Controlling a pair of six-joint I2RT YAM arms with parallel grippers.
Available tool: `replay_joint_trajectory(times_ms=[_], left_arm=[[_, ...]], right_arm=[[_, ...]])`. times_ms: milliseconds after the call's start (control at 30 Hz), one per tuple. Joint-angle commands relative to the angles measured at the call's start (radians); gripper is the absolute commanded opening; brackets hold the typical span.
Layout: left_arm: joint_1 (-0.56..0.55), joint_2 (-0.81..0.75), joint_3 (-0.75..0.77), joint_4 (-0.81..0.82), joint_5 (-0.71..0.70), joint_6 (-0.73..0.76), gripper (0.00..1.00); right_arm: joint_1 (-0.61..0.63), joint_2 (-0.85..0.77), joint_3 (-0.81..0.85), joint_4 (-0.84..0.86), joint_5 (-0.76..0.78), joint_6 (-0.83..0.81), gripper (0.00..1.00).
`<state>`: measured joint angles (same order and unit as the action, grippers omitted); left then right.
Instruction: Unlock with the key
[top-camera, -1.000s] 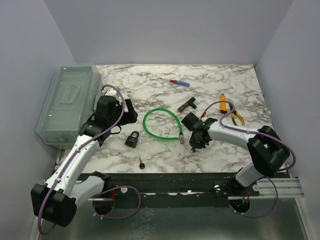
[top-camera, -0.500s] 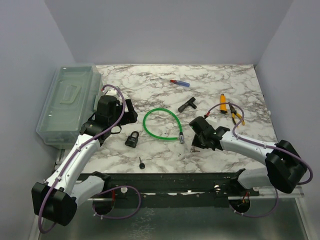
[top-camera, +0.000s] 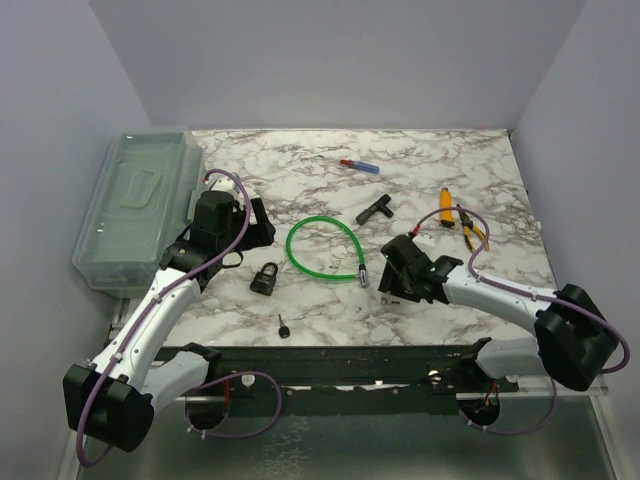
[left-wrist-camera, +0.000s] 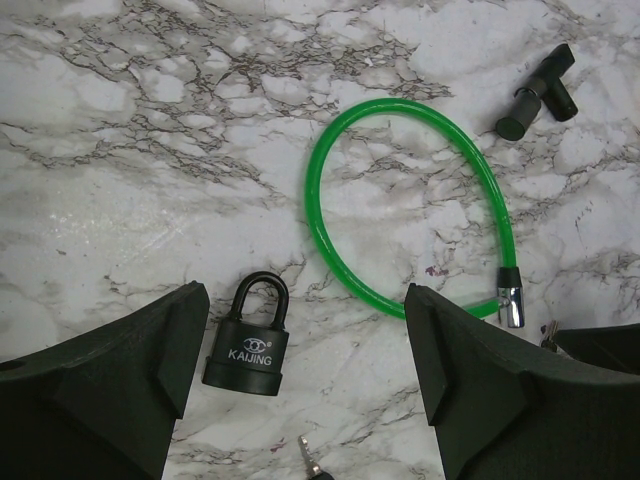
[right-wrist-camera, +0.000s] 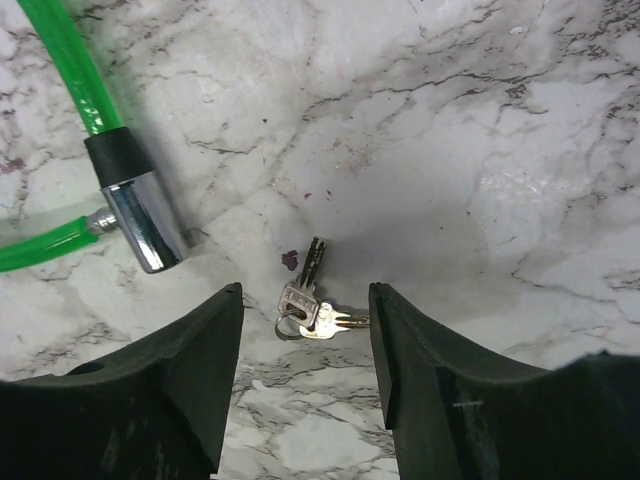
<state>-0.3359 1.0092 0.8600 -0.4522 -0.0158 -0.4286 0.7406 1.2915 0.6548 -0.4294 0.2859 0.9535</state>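
right gripper (right-wrist-camera: 305, 296): jaws part-open, empty, astride key bunch (right-wrist-camera: 308, 306) by green cable lock (right-wrist-camera: 135, 215) | left gripper (left-wrist-camera: 305, 298): jaws wide, empty, padlock (left-wrist-camera: 248, 346) near green cable lock

The top external camera sits high above and behind the robot. It faces forward and down, far enough back to take in the whole white marble-patterned table (top-camera: 270, 160) up to the pale grey walls (top-camera: 350, 60). The left wrist camera looks almost straight down from fairly near, between the left gripper's black fingers (left-wrist-camera: 100, 400). With the overhead view it shares the black padlock (left-wrist-camera: 248, 345) and the green cable loop (left-wrist-camera: 311, 205). The right wrist camera hangs much closer to the tabletop, tilted forward. Both wrist views share the cable's silver metal end (right-wrist-camera: 145, 220).
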Motion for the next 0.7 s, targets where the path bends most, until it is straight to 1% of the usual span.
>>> replay_joint_trajectory(times_ms=[0, 167, 400, 667], left_arm=[[-0.005, -0.003, 0.028, 0.001, 0.011, 0.008, 0.86], [-0.005, -0.009, 0.027, 0.002, 0.008, 0.007, 0.86], [-0.005, -0.008, 0.028, 0.002, 0.011, 0.007, 0.86], [-0.005, -0.012, 0.028, 0.002, 0.014, 0.005, 0.86]], right_arm=[[0.005, 0.057, 0.056, -0.109, 0.003, 0.015, 0.60], [0.006, 0.105, 0.084, -0.114, -0.013, 0.003, 0.59], [0.015, 0.193, 0.165, -0.196, 0.002, -0.002, 0.50], [0.031, 0.278, 0.221, -0.240, -0.004, -0.021, 0.43]])
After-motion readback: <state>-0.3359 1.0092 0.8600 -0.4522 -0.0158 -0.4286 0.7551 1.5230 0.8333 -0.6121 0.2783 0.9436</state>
